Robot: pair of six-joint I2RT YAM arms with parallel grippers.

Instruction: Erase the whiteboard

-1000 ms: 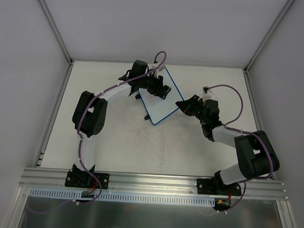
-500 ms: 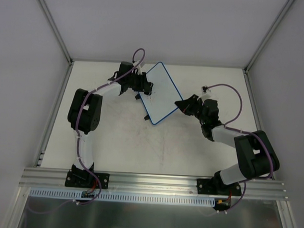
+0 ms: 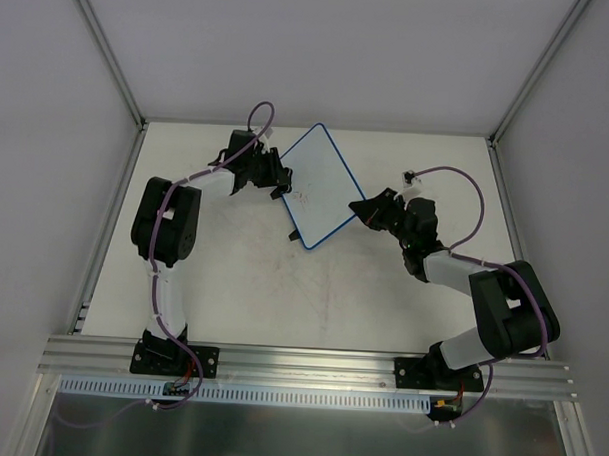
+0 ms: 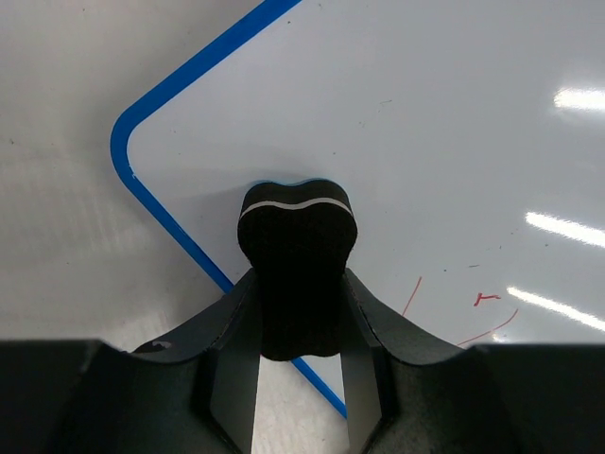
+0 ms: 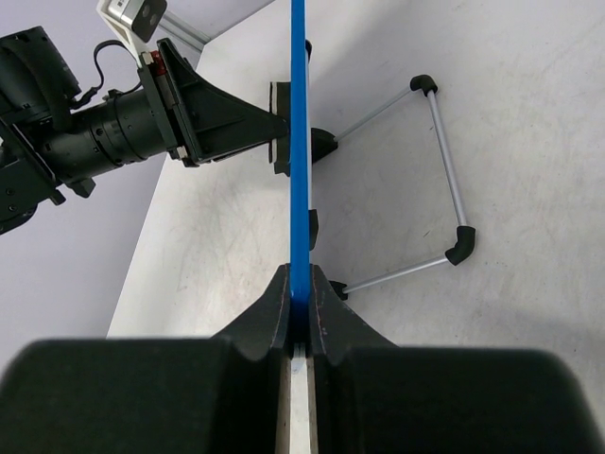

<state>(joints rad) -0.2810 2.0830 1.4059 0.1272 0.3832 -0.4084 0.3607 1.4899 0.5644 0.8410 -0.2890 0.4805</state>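
Whiteboard (image 3: 318,186), blue-rimmed, faint red marks, far middle of table (image 3: 232,286): right gripper (image 3: 363,210) pinching its right edge, left gripper (image 3: 279,183) clamped on black eraser (image 4: 295,270) set against the board's left corner.

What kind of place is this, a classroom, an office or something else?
Probably a robotics lab test cell: a left arm and right arm bolted to an aluminium rail, plain white panel walls boxing in the table, and a small whiteboard between the arms.
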